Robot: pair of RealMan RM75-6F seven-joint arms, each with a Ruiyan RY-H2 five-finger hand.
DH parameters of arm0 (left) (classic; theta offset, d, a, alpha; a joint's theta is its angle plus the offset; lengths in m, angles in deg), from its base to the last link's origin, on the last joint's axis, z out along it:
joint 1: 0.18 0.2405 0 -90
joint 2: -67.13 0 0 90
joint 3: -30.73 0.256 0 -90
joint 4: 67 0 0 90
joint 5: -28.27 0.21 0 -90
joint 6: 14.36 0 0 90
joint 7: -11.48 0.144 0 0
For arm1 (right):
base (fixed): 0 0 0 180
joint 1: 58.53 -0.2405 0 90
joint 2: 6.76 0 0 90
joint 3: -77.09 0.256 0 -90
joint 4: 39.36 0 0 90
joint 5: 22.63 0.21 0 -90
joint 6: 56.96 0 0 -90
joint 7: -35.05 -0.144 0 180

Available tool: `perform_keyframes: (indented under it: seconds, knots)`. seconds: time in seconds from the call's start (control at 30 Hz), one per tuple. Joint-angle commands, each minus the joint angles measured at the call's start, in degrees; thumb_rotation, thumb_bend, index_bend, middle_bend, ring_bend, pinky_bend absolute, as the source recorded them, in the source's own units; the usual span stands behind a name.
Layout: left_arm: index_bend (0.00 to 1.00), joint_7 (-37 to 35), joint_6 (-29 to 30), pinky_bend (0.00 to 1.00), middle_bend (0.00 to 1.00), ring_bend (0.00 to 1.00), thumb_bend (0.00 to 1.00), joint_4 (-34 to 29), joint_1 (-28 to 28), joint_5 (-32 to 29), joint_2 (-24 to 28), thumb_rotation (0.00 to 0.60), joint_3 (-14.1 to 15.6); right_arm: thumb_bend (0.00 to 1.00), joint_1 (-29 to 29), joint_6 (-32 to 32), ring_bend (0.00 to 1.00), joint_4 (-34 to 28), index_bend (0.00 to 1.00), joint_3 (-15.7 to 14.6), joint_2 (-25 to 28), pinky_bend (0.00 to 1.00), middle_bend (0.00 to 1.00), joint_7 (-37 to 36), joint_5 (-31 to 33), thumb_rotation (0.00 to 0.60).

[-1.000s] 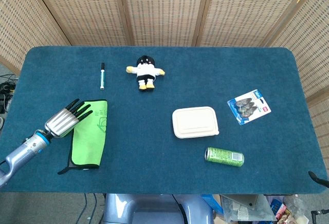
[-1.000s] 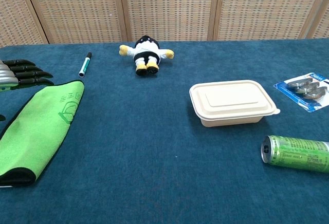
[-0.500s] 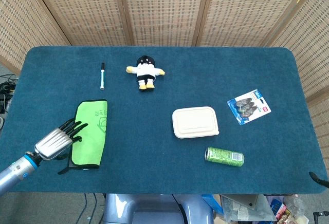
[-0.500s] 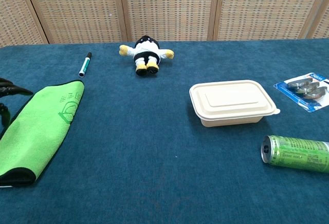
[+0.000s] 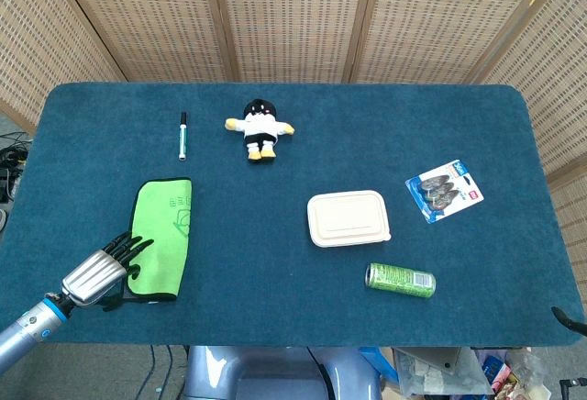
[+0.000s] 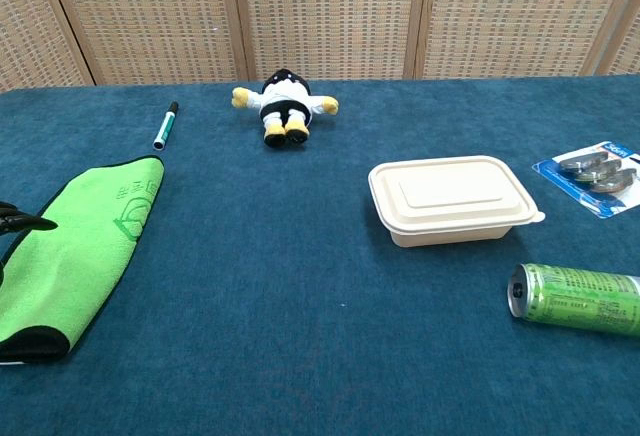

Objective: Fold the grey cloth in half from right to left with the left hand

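**Head view: left hand reaches the near left edge of the folded cloth**

The cloth (image 5: 161,238), green side up, lies folded as a narrow strip near the tabletop's (image 5: 303,143) left edge. The left hand (image 5: 99,272), fingers (image 5: 122,247) spread and empty, has slid from the cloth's far end to its near corner. The fold looks finished.
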Motion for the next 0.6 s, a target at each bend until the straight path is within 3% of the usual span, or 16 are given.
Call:
perform_keyframes:
  seconds: [0.03,0.6]
  knots:
    - [0.49,-1.45,1.23,0.00,0.00,0.00,0.22,2.36,0.84,0.69,-1.59,0.600,-0.02,0.00,-0.01,-0.05,0.00,0.02,0.00,0.02,-0.01,0.00,0.00,0.00,0.08,0.600]
    - [0.53,-4.06,4.39,0.00,0.00,0.00,0.22,11.24,2.54,2.09,-7.39,0.600,-0.79,0.00,-0.20,-0.61,0.00,0.16,0.00,-0.04,-0.01,0.00,0.00,-0.06,0.24,0.600]
